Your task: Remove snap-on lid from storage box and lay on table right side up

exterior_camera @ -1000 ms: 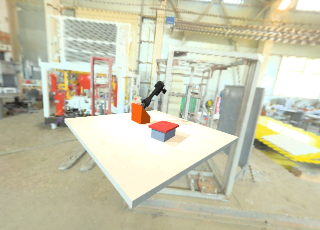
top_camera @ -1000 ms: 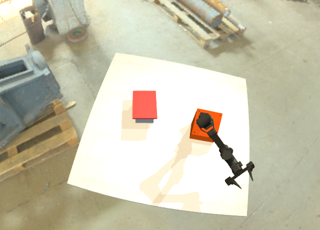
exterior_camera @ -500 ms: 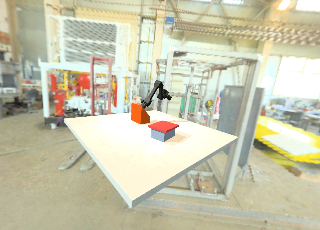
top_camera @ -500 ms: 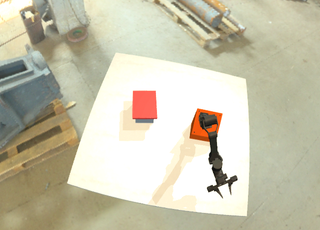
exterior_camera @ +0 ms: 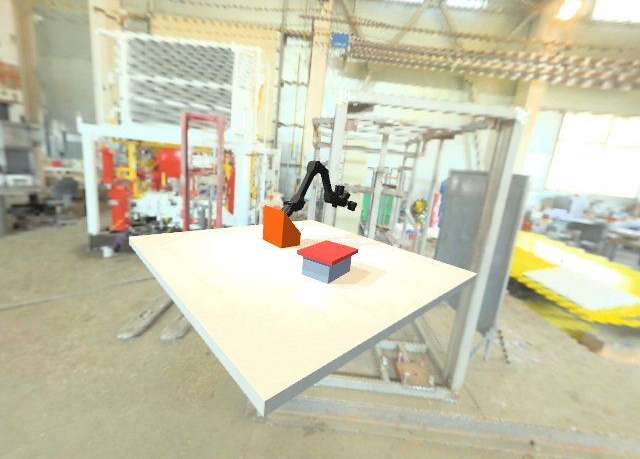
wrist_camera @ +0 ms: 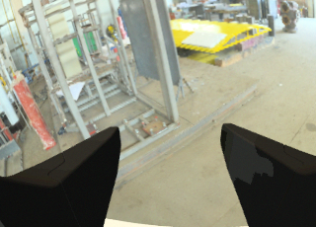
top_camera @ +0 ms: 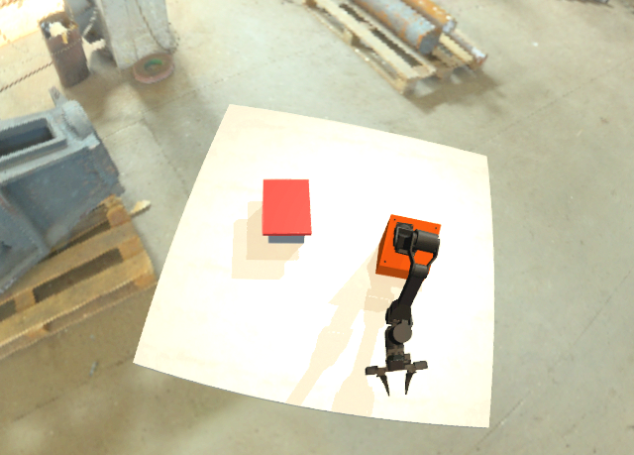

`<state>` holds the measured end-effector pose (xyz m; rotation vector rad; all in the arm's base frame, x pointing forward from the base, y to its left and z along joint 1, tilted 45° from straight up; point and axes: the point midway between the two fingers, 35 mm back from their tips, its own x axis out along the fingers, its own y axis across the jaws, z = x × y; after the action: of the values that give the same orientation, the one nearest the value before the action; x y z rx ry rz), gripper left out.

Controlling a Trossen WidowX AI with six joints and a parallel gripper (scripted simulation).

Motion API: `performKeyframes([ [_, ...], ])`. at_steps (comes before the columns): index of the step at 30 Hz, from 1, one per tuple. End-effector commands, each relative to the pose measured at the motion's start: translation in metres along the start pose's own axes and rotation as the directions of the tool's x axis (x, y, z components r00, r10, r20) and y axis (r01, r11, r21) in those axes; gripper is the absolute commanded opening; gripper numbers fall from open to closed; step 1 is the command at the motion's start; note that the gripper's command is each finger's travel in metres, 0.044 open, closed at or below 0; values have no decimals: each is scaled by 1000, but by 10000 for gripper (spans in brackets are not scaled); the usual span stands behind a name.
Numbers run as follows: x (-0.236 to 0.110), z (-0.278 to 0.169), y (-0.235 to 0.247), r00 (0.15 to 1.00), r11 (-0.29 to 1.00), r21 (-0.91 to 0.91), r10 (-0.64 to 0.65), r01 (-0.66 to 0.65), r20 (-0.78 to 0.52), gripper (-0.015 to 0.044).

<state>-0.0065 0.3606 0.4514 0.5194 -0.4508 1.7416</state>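
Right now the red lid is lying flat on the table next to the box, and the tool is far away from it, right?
Not quite. The lid is on top of the box, not lying on the table; the exterior view shows it capping the box. The rest holds: the tool is far from it, open and holding nothing, near the table's edge.

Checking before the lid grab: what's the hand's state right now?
Hand: open, holding nothing, away from the red lid.

Lid (top_camera: 285, 206) on box (top_camera: 285, 239), arm base (top_camera: 408, 247) well apart on table (top_camera: 215, 306).
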Motion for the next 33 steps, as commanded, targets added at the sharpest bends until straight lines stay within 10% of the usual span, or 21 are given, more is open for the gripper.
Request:
performKeyframes([
  [1, -8, -13, -33, 996, 998, -5, -70, 70, -57, 235],
  [20, -103, -35, -211, 856, 884, -121, -467, 451, -222, 235],
  [33, -229, -41, -308, 633, 688, -67, -698, 723, -334, 235],
])
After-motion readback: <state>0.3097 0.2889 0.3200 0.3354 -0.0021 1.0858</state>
